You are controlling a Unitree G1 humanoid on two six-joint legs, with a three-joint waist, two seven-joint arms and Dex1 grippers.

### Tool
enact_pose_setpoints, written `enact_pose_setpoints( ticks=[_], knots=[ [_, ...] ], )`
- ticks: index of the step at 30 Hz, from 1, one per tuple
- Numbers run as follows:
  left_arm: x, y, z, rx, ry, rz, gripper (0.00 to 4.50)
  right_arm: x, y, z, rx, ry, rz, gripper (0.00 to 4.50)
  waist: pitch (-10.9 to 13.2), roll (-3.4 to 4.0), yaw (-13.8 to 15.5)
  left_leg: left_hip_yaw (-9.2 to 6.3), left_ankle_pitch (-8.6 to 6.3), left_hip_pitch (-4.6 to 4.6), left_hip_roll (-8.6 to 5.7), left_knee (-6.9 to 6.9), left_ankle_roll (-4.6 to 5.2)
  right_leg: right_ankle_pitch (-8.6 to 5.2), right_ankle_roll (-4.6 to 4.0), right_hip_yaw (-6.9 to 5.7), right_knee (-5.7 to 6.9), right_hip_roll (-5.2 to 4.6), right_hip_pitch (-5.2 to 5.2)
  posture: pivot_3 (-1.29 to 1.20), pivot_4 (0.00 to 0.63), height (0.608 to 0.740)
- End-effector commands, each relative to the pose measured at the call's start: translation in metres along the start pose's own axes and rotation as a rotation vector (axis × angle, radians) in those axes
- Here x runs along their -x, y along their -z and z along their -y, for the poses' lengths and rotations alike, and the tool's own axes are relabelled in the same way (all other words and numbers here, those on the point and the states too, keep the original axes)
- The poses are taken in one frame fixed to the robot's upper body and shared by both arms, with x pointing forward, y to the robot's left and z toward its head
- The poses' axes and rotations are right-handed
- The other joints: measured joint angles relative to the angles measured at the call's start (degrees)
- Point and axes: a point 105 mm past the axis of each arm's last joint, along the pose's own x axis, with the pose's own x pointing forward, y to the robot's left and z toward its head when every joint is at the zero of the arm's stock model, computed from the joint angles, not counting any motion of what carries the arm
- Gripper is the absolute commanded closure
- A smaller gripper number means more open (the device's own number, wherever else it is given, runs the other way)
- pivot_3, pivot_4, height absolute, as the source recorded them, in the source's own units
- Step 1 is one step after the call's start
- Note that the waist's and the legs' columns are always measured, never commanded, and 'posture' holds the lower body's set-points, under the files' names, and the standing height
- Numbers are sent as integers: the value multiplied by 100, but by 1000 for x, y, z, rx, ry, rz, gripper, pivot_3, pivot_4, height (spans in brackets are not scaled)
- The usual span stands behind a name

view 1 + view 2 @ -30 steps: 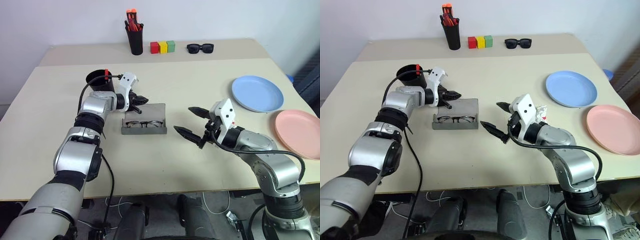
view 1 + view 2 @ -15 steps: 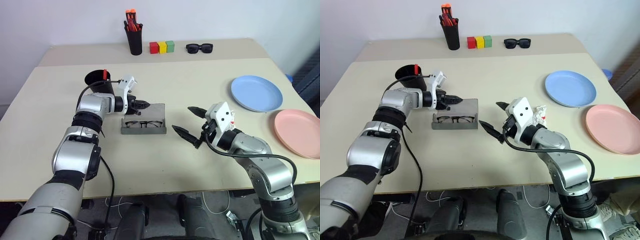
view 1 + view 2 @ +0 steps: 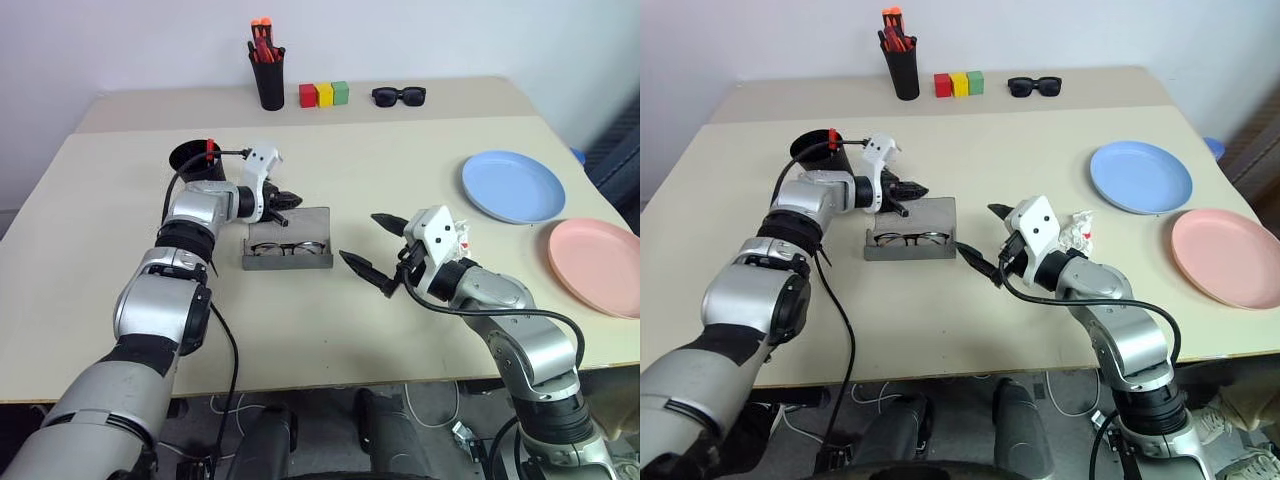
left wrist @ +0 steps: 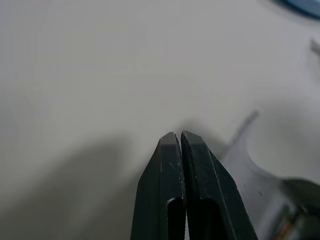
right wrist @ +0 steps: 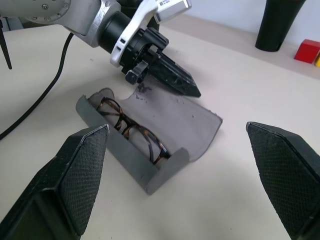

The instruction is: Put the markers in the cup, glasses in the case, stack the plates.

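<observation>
The grey case (image 3: 300, 225) lies open mid-table with the tortoiseshell-framed glasses (image 3: 288, 247) inside it; both show in the right wrist view too, the case (image 5: 200, 122) around the glasses (image 5: 131, 126). My left gripper (image 3: 294, 200) is shut and empty, its tips just over the far edge of the case's lid. My right gripper (image 3: 362, 239) hangs open and empty just right of the case. The black cup (image 3: 190, 162) stands behind my left wrist, and a marker's red end (image 3: 211, 149) sticks out of it. The blue plate (image 3: 513, 186) and the pink plate (image 3: 597, 266) lie side by side at the right.
A black pen holder (image 3: 268, 78) with orange-red pens, three coloured blocks (image 3: 325, 95) and black sunglasses (image 3: 399, 96) stand along the back. A small crumpled white-and-red scrap (image 3: 1078, 231) lies beside my right wrist.
</observation>
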Motion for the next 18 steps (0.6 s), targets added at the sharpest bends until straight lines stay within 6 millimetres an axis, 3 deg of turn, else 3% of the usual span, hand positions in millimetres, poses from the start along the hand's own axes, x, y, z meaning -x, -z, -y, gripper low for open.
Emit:
enact_pose_setpoints(
  ticks=[1,6,13,15,18],
  knots=[
    [4,-14,1,-74,2,28,4432,-2,-12,-3,16,-9,50,0,0,0,-1,0,0,1,0,0,0,0,0,0,0,0,0,0,150,740],
    [11,-13,7,-47,73,-13,4432,-5,-10,-6,13,-22,44,0,0,0,-9,0,0,0,0,0,0,0,0,0,1,0,0,0,150,740],
    [23,4,26,-11,183,-72,4432,-9,-13,2,29,-6,50,0,0,1,-30,-1,0,4,1,-1,0,0,-1,0,10,1,0,0,150,740],
    [23,-7,20,36,120,-9,4432,-10,-13,1,31,-7,51,0,0,0,1,-2,0,3,1,0,0,0,-1,0,11,0,-1,0,150,740],
    [22,-32,7,-34,-14,110,4432,-11,-12,0,33,-15,49,0,0,0,21,-7,1,0,0,5,-1,0,-1,-1,9,0,0,0,150,740]
  ],
)
